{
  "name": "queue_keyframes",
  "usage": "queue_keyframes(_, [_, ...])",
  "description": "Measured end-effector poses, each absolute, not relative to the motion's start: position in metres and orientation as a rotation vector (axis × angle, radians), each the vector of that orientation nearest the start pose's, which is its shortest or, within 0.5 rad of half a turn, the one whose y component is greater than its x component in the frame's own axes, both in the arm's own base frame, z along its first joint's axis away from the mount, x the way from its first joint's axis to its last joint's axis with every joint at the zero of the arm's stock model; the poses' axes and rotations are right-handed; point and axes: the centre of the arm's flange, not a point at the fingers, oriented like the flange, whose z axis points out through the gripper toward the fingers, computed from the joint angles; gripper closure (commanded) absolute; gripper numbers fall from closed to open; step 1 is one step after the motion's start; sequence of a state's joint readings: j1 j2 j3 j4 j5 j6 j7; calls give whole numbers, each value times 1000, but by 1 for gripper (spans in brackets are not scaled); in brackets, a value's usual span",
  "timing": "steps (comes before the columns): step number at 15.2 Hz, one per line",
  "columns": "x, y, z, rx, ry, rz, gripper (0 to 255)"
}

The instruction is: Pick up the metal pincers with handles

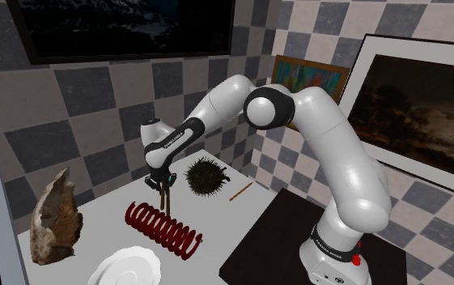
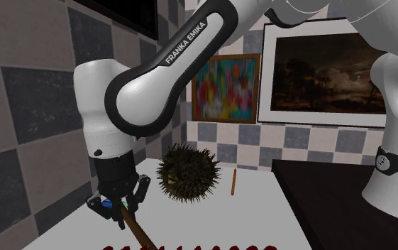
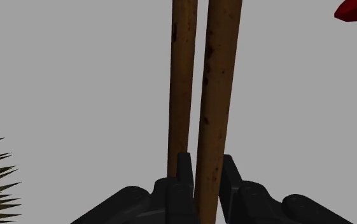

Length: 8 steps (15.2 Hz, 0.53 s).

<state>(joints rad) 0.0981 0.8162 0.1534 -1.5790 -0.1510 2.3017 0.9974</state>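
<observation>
Rusty-brown pincers (image 3: 217, 95), clasped between black fingers (image 3: 184, 172)

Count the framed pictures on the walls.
3: a dark one high on the shoulder view's left wall, a colourful painting by the corner, a large dark landscape beside it. More may be out of frame.

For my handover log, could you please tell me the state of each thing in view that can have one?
gripper: shut on one bar of the pincers.
pincers: rusty brown, clasped, sticking out roughly level from the gripper, bars close together.
spiky ball: resting on the table, untouched.
red coil: lying on its side.
white plate: lying flat.
thin brown stick: lying flat.
</observation>
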Motion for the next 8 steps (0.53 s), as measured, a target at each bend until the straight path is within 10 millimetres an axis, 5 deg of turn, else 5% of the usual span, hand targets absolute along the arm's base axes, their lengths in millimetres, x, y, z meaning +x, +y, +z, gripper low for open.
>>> queue_keyframes(8, [669, 156, 173, -2999, 1066, 110, 255])
